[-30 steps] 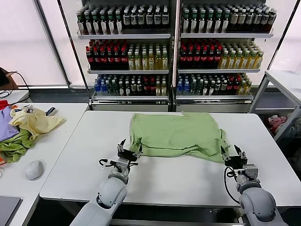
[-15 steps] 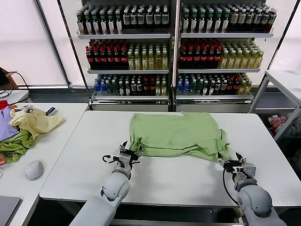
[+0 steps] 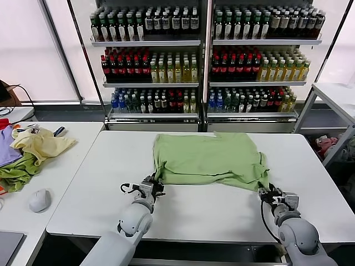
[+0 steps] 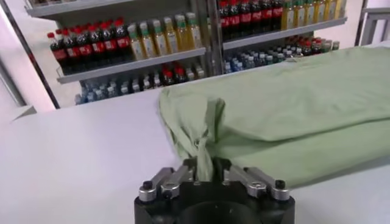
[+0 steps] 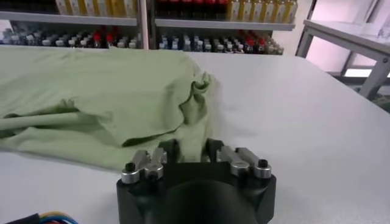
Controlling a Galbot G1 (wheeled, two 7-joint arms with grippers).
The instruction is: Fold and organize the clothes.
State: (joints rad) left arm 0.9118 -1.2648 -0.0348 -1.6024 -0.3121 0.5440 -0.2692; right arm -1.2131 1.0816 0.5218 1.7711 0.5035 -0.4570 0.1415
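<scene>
The light green polo shirt lies spread on the white table, folded partly over itself; its chest graphic is hidden. My left gripper is at the shirt's near left corner, closing on a strip of fabric. My right gripper is at the near right corner, closing on the shirt's edge. Both grippers sit low at the table surface.
A heap of pale yellow, purple and darker green garments and a computer mouse lie on the left side table. Shelves of bottles stand behind. Another white table is at the far right.
Both grippers have closed in on the shirt's near corners and are closing on the fabric. The left moved down, the right moved left and nearer.
</scene>
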